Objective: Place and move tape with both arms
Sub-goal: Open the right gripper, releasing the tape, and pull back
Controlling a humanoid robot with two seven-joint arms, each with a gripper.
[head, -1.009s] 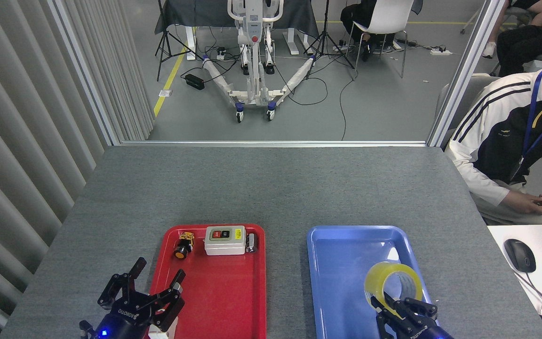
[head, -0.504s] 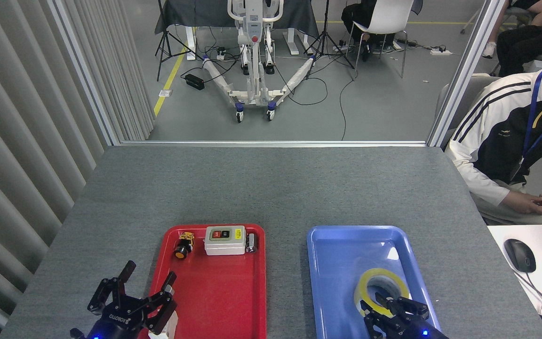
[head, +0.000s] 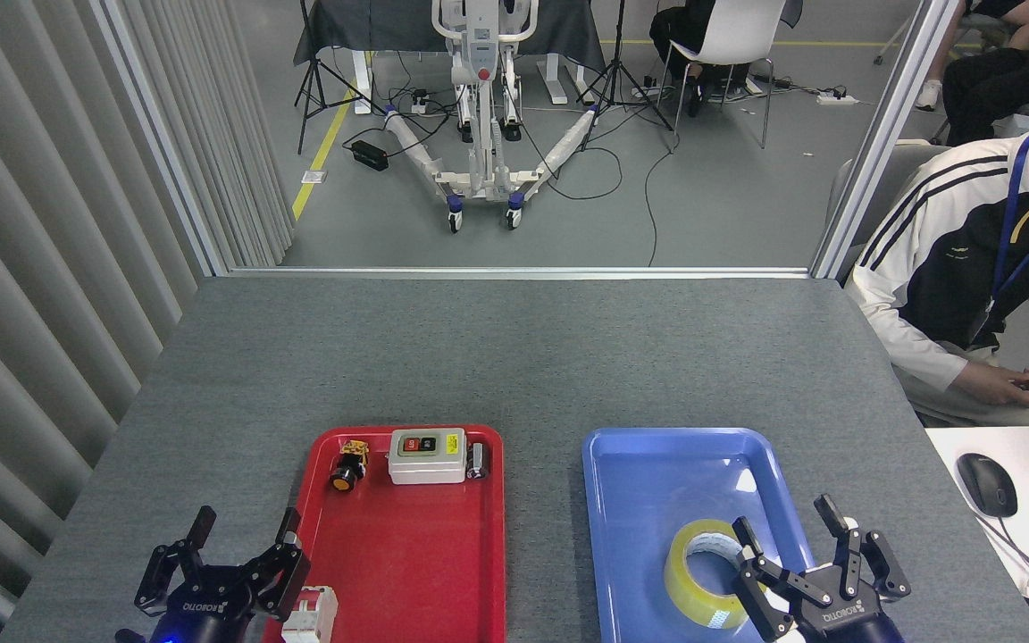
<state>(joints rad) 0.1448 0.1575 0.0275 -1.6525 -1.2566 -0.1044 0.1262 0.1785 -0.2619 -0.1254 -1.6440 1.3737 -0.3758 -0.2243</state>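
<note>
Wide translucent yellow tape roll (head: 705, 573) lies flat, hole up, in our blue plastic tray (head: 648, 482). Our right gripper (head: 805, 543) just beside it, rightward, fingers spread, empty. Left gripper (head: 221, 556) well apart, spread, empty.

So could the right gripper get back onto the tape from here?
Probably yes: the right gripper is open beside the tape, which lies flat in the blue tray with nothing between them.

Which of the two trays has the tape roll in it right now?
The blue tray, on the right: the tape lies flat in its near end. The red tray holds only small electrical parts.
</note>
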